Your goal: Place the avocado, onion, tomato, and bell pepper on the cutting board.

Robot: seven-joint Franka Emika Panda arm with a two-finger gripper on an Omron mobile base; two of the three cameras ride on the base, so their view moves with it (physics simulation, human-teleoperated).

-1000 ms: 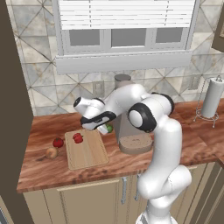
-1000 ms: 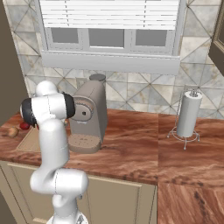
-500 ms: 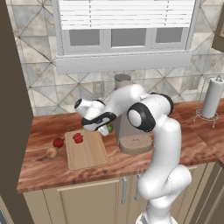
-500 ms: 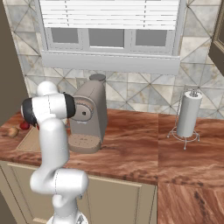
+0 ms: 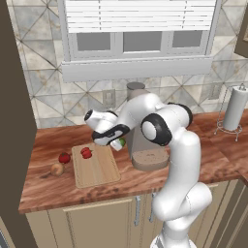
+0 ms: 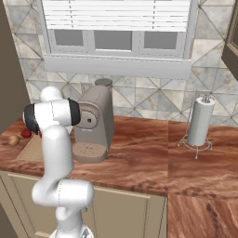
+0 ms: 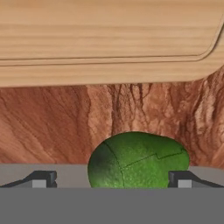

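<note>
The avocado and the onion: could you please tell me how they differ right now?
The avocado is glossy green; the onion is tan. The avocado sits on the counter just right of the cutting board, while the onion rests on the counter left of the board. Both are small, roundish, and not yet on the board.

Avocado (image 7: 138, 159) below the gripper (image 7: 112, 178) fingertips (cutting board (image 7: 109, 39) just beyond).
</note>
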